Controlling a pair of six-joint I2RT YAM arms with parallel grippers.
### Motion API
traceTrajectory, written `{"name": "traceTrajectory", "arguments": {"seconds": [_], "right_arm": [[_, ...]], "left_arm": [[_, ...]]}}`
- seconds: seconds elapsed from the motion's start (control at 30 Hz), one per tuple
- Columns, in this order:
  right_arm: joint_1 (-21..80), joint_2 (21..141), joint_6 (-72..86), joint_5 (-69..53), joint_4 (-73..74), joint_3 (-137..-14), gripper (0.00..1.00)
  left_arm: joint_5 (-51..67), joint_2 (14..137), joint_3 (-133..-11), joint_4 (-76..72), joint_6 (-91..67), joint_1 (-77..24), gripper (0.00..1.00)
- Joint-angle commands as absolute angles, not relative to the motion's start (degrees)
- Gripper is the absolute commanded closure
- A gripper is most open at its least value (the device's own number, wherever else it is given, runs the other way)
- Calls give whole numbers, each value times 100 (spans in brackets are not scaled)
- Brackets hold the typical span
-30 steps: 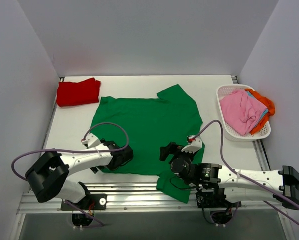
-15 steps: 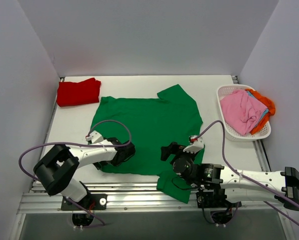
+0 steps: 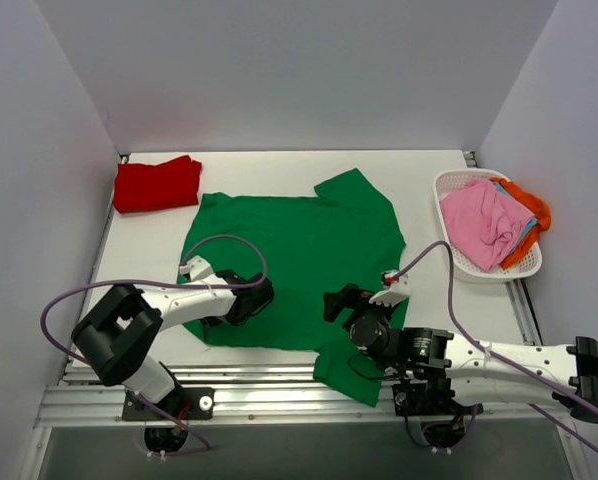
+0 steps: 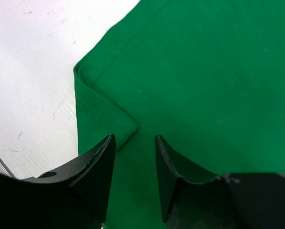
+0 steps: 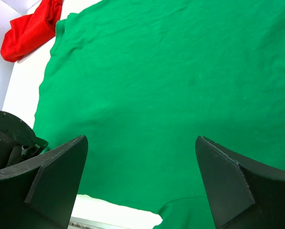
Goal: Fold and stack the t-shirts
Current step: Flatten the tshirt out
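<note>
Green tee: flat, mid-counter, hem twd left edge, one sleeve spilling over near edge. Laid out so the sides can fold in.
L pincer: low at the tee's near-left hem corner. Jaws part-open w/ a narrow gap, straddling the doubled-over tip. Cloth sits btwn the tips, no firm pinch visible.
Why there: that corner's the handle. Grab it & the whole near side can lift over, I reckon.
R pincer: jaws wide, holding nothing, hovering over the tee's near side by the sleeve. Prob. placed to take the matching end.
Red tee: folded, far-left corner. Looks like the stack's start.
Basket: right edge, pink tee & orange tee heaped inside, unfolded. That's the queue.
Progress: early. One done, green not yet folded.
</note>
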State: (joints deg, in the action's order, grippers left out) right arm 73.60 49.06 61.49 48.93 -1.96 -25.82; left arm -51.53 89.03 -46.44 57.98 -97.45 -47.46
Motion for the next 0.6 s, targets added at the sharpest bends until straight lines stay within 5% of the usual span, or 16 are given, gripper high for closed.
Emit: {"name": "traceTrajectory", "arguments": {"seconds": [0.0,0.07,0.2,0.3,0.57], "right_arm": [[7400,4895,6117,4983,-193,-2523,9],[7400,4913,6100,4966,-228,-2496,9],[7392,4948,6073,4940,-299,-2479,9],[7400,4948,6073,4922,-351,-2443,9],[7400,4905,5985,4782,-431,-2356,9]], "left_arm": [[-4966,8955,-4649,5536,-9501,-4632,54],[-4975,9061,-4754,5633,-9571,-4623,54],[-4660,8992,-4782,5468,-9449,-4649,39],[-4579,8895,-4448,5079,-9489,-4719,14],[-4465,8597,-4132,5405,-10203,-4772,29]]}}
